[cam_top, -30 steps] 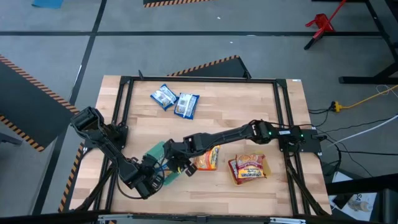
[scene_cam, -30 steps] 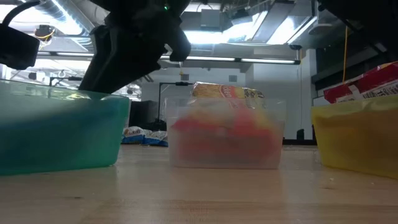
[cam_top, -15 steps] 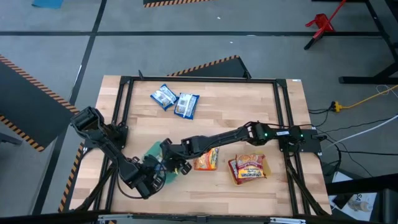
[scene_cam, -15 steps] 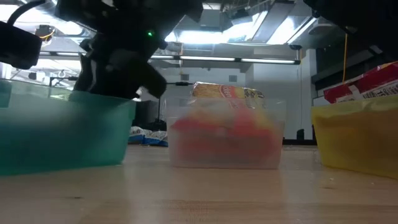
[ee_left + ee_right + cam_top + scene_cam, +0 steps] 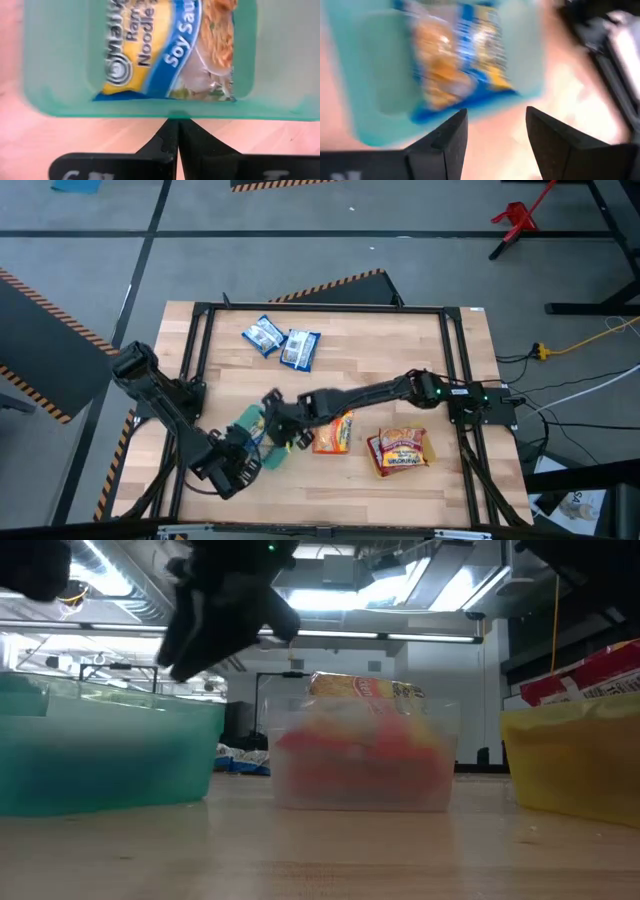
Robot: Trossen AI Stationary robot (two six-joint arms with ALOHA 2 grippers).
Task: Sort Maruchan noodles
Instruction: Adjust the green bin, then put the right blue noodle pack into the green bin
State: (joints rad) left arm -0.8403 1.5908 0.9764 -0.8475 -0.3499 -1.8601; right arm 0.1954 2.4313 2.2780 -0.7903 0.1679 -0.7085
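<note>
Two end effectors over teal tray [image 5: 250, 423], right end effector [image 5: 268, 417] seemingly shifted slightly.

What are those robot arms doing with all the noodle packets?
They are sorting noodles by colour into trays. A blue packet lies in the teal tray. The right gripper hovers open just over that tray, holding nothing. The left gripper is shut at the tray's rim. Orange packets fill the clear tray, red ones the yellow tray. Two blue packets wait on the table.
</note>
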